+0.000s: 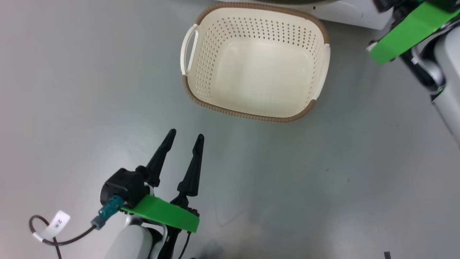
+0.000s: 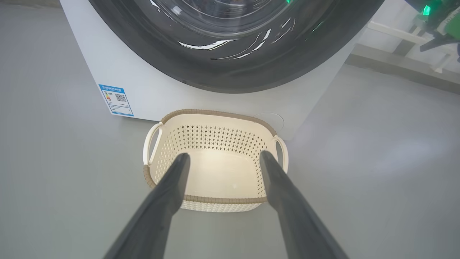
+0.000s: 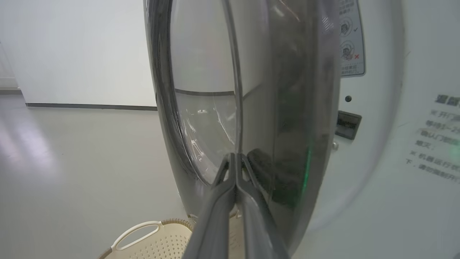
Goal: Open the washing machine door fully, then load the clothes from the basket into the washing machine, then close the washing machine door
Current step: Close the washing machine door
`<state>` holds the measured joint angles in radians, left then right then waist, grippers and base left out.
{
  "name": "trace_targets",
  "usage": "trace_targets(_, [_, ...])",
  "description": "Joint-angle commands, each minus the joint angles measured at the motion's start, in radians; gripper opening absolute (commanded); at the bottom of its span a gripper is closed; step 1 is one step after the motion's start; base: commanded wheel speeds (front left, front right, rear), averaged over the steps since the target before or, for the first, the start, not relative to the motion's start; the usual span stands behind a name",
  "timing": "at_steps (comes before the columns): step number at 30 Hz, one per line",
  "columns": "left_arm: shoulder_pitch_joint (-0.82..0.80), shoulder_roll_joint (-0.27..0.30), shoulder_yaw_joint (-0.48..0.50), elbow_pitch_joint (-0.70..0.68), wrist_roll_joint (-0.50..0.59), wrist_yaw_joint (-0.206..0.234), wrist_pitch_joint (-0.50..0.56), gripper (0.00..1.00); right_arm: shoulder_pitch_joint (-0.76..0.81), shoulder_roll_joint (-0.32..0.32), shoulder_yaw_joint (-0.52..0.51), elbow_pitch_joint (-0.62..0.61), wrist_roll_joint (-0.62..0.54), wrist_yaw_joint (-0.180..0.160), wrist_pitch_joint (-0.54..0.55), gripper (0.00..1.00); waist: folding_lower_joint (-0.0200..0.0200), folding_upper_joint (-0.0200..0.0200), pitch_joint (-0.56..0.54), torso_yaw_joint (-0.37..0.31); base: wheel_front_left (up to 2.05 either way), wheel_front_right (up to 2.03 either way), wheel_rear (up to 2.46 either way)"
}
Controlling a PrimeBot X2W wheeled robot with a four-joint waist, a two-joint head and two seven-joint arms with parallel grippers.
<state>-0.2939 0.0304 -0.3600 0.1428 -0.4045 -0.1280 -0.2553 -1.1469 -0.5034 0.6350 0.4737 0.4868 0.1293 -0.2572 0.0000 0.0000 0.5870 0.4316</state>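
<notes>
Black and glossy, the washing machine door (image 3: pixel 294 108), at frame centre in the right wrist view, should be pressed squarely by the closed, empty right gripper (image 3: pixel 235 155) until latched. It is seen edge-on, long axis vertical, apparently slightly ajar. The left gripper (image 1: pixel 186 135) is held spread, lower left.

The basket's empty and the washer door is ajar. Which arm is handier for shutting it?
Right: the right claw, shut, is at the door; the left claw, open, hangs over floor near the basket.

Cable tag (image 1: pixel 59 220) marked 2米, blue QR-code sticker (image 2: pixel 115 99) on washing machine (image 2: pixel 161 97), print unreadable
</notes>
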Motion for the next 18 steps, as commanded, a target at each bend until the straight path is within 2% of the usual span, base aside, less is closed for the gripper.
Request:
trace_targets(1, [-0.012, 0.020, 0.027, -0.025, -0.008, -0.003, -0.006, 1.00, -0.007, 0.003, -0.004, -0.012, 0.004, 0.001, -0.005, 0.00, 0.0000, 0.0000, 0.016, 0.013, 0.00, 0.00, 0.00])
trace_targets(18, [-0.038, 0.020, -0.019, -0.033, -0.064, -0.003, -0.006, 1.00, -0.242, -0.061, 0.002, 0.117, -0.013, 0.001, -0.005, 0.00, 0.0000, 0.0000, 0.077, 0.067, 0.00, 0.00, 0.00])
